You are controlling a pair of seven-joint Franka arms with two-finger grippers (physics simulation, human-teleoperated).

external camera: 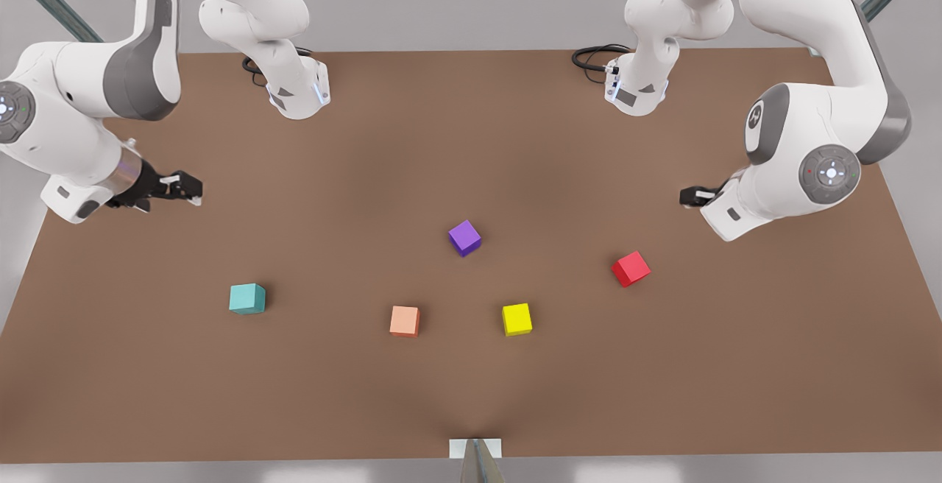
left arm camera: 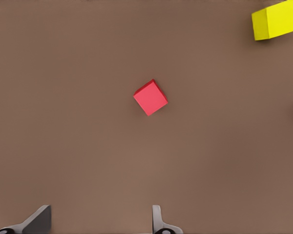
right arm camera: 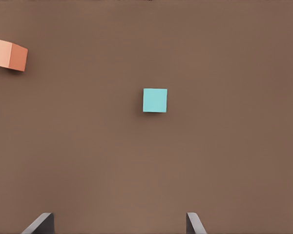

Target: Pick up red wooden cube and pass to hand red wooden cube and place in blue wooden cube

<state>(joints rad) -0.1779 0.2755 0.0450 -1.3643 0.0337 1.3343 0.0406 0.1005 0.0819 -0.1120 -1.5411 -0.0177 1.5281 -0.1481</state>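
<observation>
Task not begun. Small bright red wooden cube (external camera: 631, 269) lies loose on brown table (external camera: 471, 395), right of centre in front view; teal-blue wooden cube (external camera: 246, 298) lower left, well apart.

Left gripper (left arm camera: 100, 222) hangs above red cube, fingers spread, empty. Right gripper (right arm camera: 119, 223) above teal cube, likewise released, though only fingertips visible.

Pick, handover, placement all remain.

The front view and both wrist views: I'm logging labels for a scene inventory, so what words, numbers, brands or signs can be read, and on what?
Readable text: none.
Cubes: the red wooden cube, blue wooden cube, purple cube, yellow cube and salmon-orange cube have plain faces.
Arm bases: small dark marks, too small to read.
Arm joint cap: a round emblem with dots, no letters.
</observation>
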